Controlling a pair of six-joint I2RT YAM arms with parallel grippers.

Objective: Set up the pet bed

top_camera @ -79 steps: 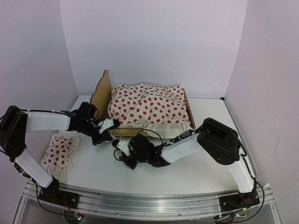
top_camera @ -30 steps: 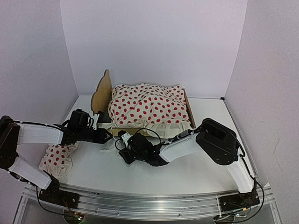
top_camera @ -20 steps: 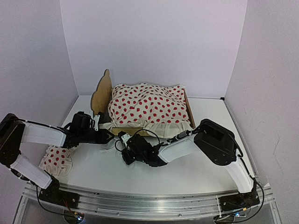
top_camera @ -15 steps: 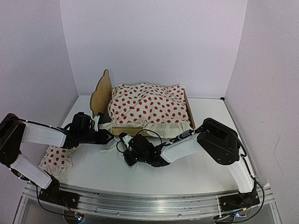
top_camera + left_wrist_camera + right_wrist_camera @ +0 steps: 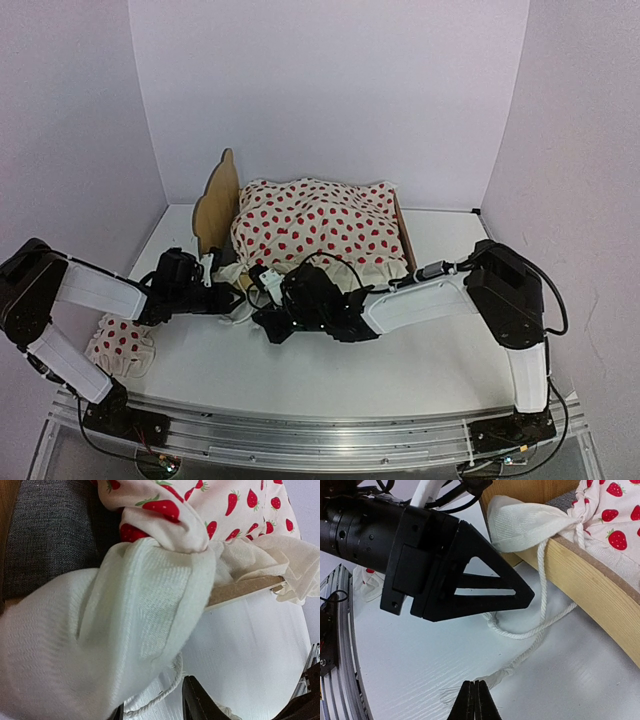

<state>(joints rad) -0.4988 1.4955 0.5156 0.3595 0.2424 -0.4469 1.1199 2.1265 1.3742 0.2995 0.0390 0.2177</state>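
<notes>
The pet bed (image 5: 220, 195) stands at the back with its scalloped headboard on the left, and a strawberry-print cloth (image 5: 320, 230) lies heaped over it. My left gripper (image 5: 222, 298) is at the bed's near left corner, part open at a white knitted cloth (image 5: 100, 630) that bulges over the wooden side rail (image 5: 245, 586) beside the grey mattress pad (image 5: 45, 530). A white cord (image 5: 540, 625) trails from that cloth (image 5: 520, 522) onto the table. My right gripper (image 5: 474, 700) is shut on the cord's frayed end, just below the left gripper's finger (image 5: 485, 587).
A small red-dotted pillow (image 5: 125, 335) lies on the table at the left, partly under the left arm. The bed rail (image 5: 590, 580) runs close on the right of both grippers. White walls enclose the table on three sides.
My right gripper has closed at the cord's end, and its elbow has swung out to the right. The left gripper has turned and opened partway at the white cloth.
</notes>
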